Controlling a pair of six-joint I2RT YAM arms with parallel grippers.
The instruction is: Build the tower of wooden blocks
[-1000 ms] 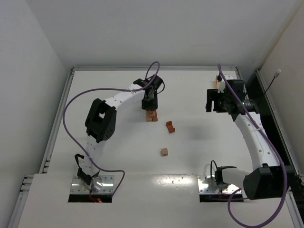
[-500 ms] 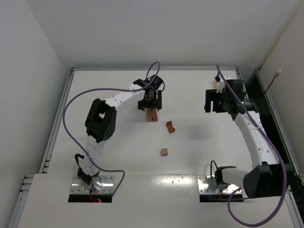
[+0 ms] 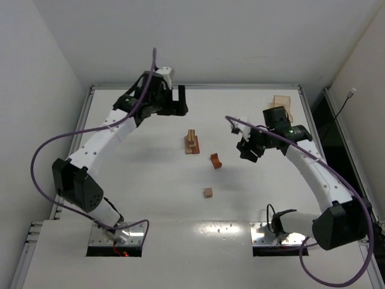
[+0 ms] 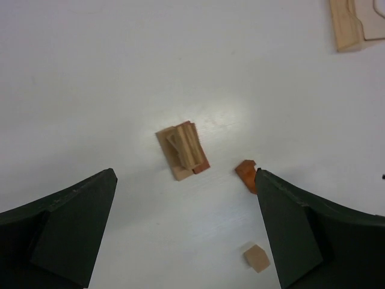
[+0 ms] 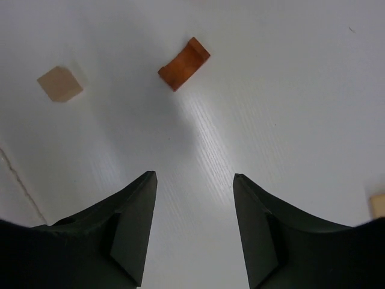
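Tower of tan and reddish-brown wooden blocks (image 3: pixel 191 143) stands mid-table. Left gripper (image 3: pixel 178 100) hovers to its far left, jaws wide and empty. To its right, right gripper (image 3: pixel 248 148) is parted, holding nothing.

Left wrist view: tray (image 4: pixel 352 27) is getting cropped by top & right edges, w/ only a corner showing. Reddish notched block (image 4: pixel 243 171) is tucking one end behind a finger of the left gripper (image 4: pixel 184 173); both its fingers (image 4: pixel 72 229) are running off the bottom edge. Seen from above, the tower (image 4: pixel 183 147) is hiding its lower pcs under the top one, so the count is unclear.

Right wrist view: a tan bit (image 5: pixel 378 205) is getting cut by the right edge, too little showing to ID. Both fingers (image 5: pixel 120 241) of the right gripper (image 5: pixel 194 176) are running off the bottom.

Top view: tray is sitting partly behind the right arm (image 3: pixel 313 168); tower is reading too small to count pcs.
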